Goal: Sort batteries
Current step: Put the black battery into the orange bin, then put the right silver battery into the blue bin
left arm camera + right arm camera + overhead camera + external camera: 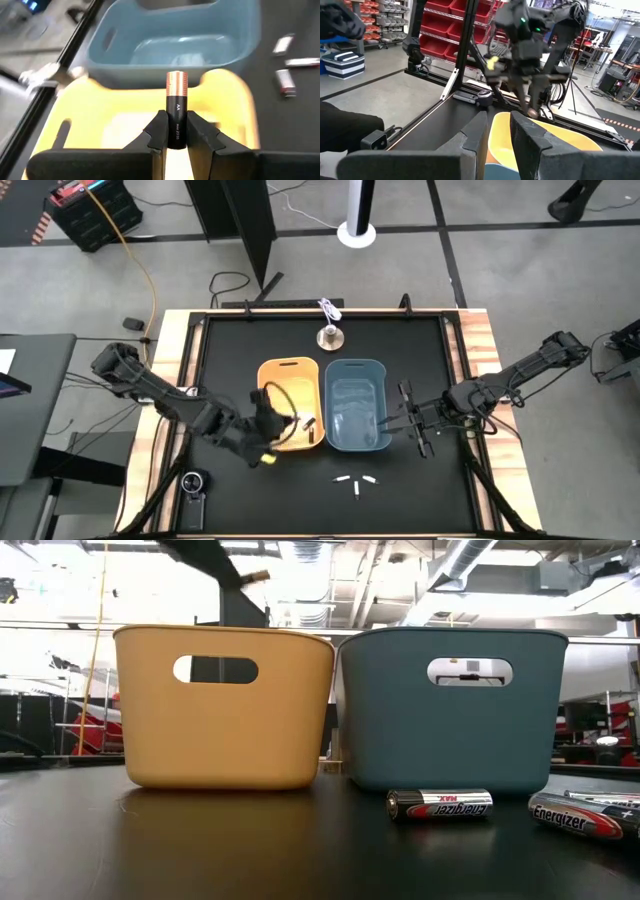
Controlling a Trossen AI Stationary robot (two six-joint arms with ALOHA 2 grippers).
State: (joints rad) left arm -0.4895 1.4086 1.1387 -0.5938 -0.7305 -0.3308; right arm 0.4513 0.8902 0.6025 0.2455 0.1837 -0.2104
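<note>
the left gripper (175, 142) was clamped on a copper-topped battery (176, 112), hovering over the yellow tub (290, 417). a dark battery (309, 423) lay in that tub below it. three pale batteries (357, 482) sat unsorted on the table nearby. the right gripper (408, 423) waited with fingers slightly apart beside the blue tub (356, 404), which looked empty. sorting seemed under halfway.

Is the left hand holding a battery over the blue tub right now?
No. The left hand grips a copper-topped AA battery above the yellow tub; the blue tub lies beyond it.
</note>
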